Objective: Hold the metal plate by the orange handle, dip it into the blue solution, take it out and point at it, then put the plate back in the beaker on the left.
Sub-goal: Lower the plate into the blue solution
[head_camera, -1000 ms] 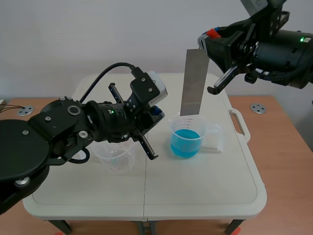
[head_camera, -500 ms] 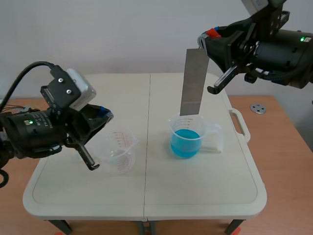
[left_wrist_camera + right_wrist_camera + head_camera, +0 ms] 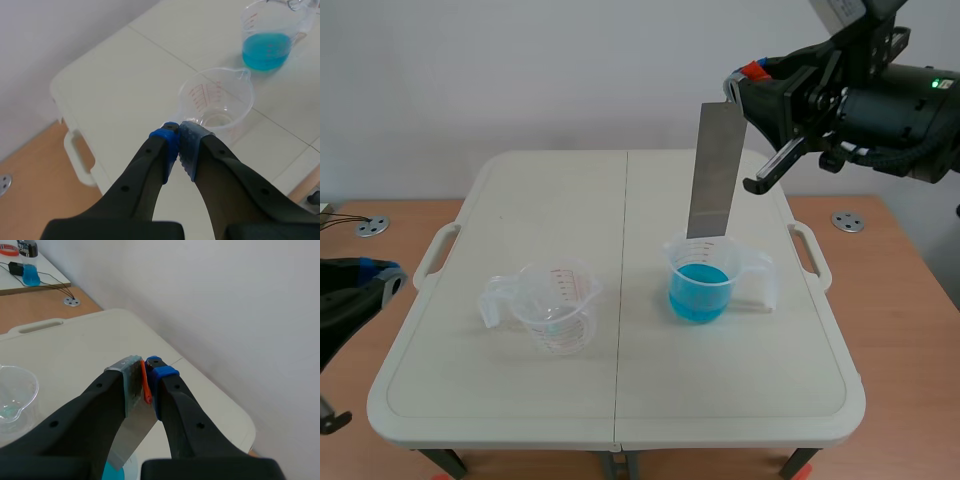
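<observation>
Scene view: right gripper [image 3: 738, 90] pinches the metal plate [image 3: 714, 170] by its top, so it hangs upright right over the blue beaker [image 3: 700, 282]. The empty beaker [image 3: 556, 308] sits to the left.
Left wrist: left gripper [image 3: 179, 134] is closed on nothing, well away from the empty beaker.
Right wrist: it's clamped tight on the orange handle [image 3: 145, 382].

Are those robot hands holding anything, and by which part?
The right hand holds the metal plate by the orange handle at its upper end. The left hand is shut on nothing.
</observation>
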`<move>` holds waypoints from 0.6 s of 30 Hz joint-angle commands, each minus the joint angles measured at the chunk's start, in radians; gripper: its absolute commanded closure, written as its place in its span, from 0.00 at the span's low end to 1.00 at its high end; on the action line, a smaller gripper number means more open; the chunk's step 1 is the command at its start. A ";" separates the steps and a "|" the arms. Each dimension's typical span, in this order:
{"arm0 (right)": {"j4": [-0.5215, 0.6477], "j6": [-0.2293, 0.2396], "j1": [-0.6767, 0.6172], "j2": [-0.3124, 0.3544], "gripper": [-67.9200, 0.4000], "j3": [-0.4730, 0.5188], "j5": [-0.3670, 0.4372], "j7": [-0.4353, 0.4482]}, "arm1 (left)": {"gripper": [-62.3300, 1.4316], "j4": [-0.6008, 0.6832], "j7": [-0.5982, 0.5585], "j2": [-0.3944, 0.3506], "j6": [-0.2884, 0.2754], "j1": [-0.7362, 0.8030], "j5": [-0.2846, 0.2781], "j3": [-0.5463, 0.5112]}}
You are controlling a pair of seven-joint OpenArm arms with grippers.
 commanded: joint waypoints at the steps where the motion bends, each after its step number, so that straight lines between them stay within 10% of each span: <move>1: -0.008 0.005 0.017 -0.001 0.98 0.005 0.018 0.015 | 0.95 0.024 -0.041 0.005 0.001 0.052 -0.022 -0.023; 18: -0.151 0.005 0.017 -0.040 0.98 -0.001 -0.059 0.101 | 0.95 0.033 -0.184 0.129 -0.003 0.413 -0.048 -0.195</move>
